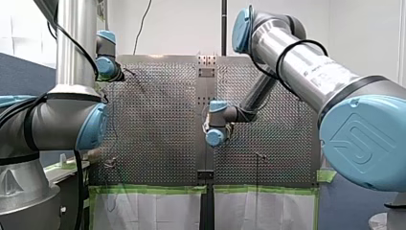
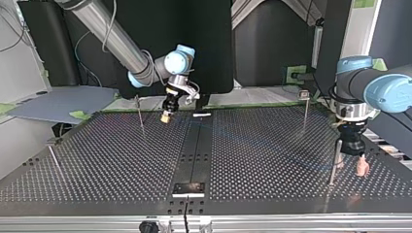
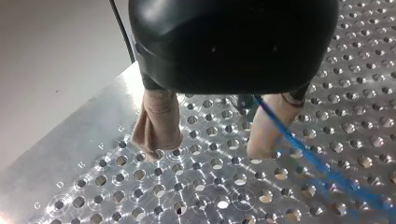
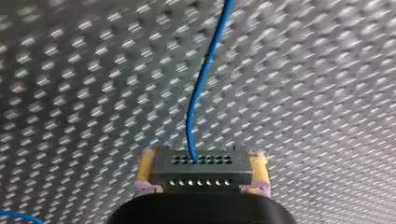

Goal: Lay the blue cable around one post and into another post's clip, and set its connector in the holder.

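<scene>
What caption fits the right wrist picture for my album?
My right gripper clamps the connector, blue cable trailing over the perforated table.

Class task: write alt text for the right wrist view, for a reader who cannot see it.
The yellow-padded fingers of my right gripper clamp a grey connector with two rows of small holes. A blue cable runs from one of those holes out ahead of the gripper, over the perforated table.
</scene>
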### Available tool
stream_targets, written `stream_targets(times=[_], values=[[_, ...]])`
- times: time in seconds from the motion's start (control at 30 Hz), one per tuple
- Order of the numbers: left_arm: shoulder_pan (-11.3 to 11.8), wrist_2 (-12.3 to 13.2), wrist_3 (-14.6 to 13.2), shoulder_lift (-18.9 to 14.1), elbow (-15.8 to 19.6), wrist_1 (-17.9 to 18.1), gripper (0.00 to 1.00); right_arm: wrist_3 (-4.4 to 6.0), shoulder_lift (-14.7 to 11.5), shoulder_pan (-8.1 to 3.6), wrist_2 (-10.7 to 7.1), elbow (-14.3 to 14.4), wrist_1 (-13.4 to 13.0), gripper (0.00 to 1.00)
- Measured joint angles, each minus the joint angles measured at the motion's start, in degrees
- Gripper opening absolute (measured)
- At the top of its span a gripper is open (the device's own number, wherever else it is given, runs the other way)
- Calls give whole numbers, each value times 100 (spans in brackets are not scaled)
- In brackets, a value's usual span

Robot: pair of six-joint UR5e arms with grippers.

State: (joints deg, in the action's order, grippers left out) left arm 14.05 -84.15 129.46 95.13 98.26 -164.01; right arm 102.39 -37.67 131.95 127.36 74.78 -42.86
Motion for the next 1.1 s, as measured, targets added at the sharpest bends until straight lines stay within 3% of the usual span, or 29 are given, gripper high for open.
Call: stream_targets(times=[0.3, 0.5, 0.77, 1.0, 1.1], values=[[0, 0, -8, 0, 2, 0, 100, 417, 510, -57, 0, 511, -510, 0], [0, 0, -8, 0, 2, 0, 100, 519, 825, -174, -27, 825, -825, 0], [-8, 0, -9, 0, 2, 0, 100, 368, 1207, -518, -301, 1208, -1208, 0], [-16, 0, -8, 0, 1, 0, 100, 96, 1545, -854, -634, 1546, -1545, 0], [-18, 1, -8, 0, 0, 0, 100, 48, 1664, -1005, -784, 1697, -1695, 0]])
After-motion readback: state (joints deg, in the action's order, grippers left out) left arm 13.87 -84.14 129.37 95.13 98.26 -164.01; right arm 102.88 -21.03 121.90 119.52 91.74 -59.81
